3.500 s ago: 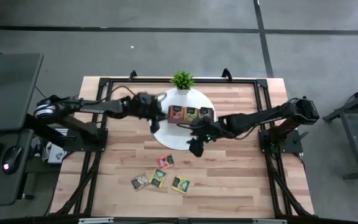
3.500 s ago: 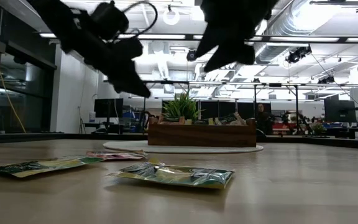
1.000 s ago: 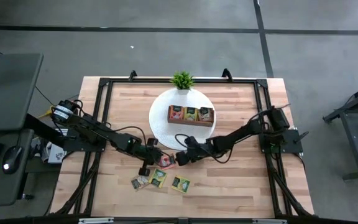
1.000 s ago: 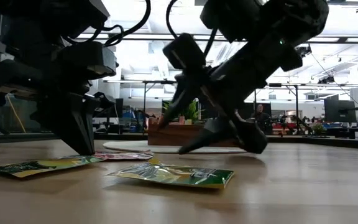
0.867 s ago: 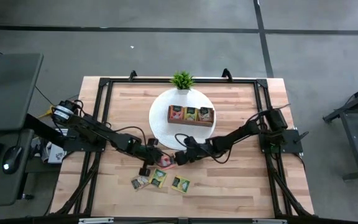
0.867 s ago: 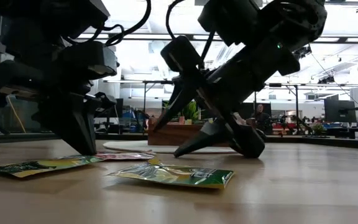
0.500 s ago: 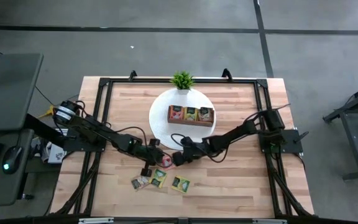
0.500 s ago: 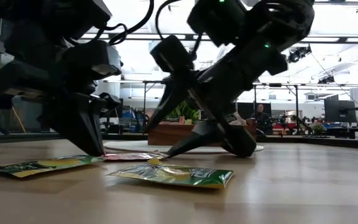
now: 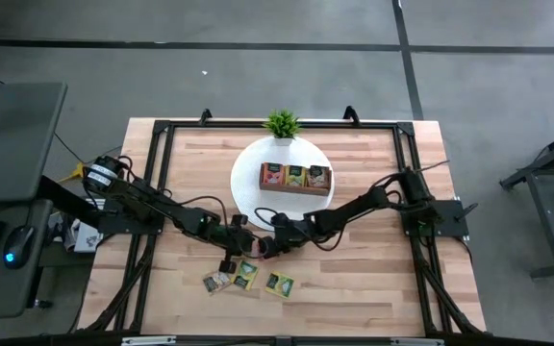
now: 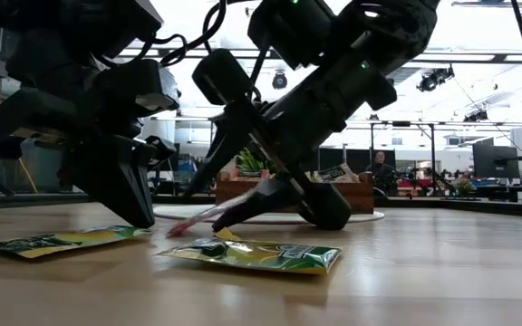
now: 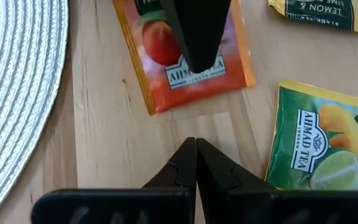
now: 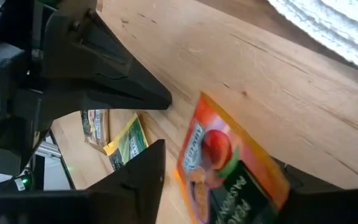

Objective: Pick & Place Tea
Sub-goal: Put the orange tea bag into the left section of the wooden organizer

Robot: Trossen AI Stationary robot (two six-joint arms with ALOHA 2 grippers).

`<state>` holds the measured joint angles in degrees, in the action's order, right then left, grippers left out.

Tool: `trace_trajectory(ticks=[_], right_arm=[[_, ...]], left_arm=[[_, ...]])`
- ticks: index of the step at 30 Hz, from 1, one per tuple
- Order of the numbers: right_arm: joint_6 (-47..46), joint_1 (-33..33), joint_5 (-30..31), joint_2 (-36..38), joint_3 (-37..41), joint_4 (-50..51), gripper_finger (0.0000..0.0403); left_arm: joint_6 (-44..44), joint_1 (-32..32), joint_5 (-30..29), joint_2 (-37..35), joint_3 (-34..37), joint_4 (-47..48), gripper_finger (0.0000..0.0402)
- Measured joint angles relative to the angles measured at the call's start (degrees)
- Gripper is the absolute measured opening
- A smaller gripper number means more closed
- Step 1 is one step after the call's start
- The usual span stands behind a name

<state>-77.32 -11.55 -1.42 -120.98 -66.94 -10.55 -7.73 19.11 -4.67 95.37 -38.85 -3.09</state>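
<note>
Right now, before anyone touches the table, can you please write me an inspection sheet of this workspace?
Surface: wooden table, with a round white mat at its middle.
Job's things: red tea bag lies beside the mat; three more tea bags lie nearer the front edge; wooden tray on the mat holds others.
Clutter: small potted plant at the mat's far edge.
Grippers: left gripper shut, tips low over bare wood beside the red bag; right gripper open, at the red bag, which is tilted up from the table.
Cables: wires along both arms and a bundle at the table's left side.
Surroundings: desk with keyboard and mouse at left; a stand at right.
</note>
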Motion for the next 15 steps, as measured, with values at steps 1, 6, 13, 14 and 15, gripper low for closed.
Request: trace_trajectory(ticks=[1, 6, 13, 14, 15], right_arm=[[0.1, 0.0, 0.0, 0.0, 0.0, 0.3, 0.0167], [0.7, 0.0, -0.5, 0.0, 0.0, 0.7, 0.0097], [3.0, -0.1, -1.1, 0.0, 0.1, 0.2, 0.0010], [3.0, -0.1, -1.1, 0.0, 0.1, 0.2, 0.0015], [3.0, -0.1, -1.4, 0.0, 0.1, 0.2, 0.0020]], left_arm=[[0.0, 0.0, 0.0, 0.0, 0.0, 0.0, 0.0000], [0.0, 0.0, 0.0, 0.0, 0.0, 0.0, 0.0000], [-0.3, 0.0, 0.1, 0.0, 0.0, 0.1, 0.0000], [-0.3, 0.0, 0.1, 0.0, 0.0, 0.1, 0.0000], [-0.3, 0.0, 0.1, 0.0, 0.0, 0.1, 0.0000]])
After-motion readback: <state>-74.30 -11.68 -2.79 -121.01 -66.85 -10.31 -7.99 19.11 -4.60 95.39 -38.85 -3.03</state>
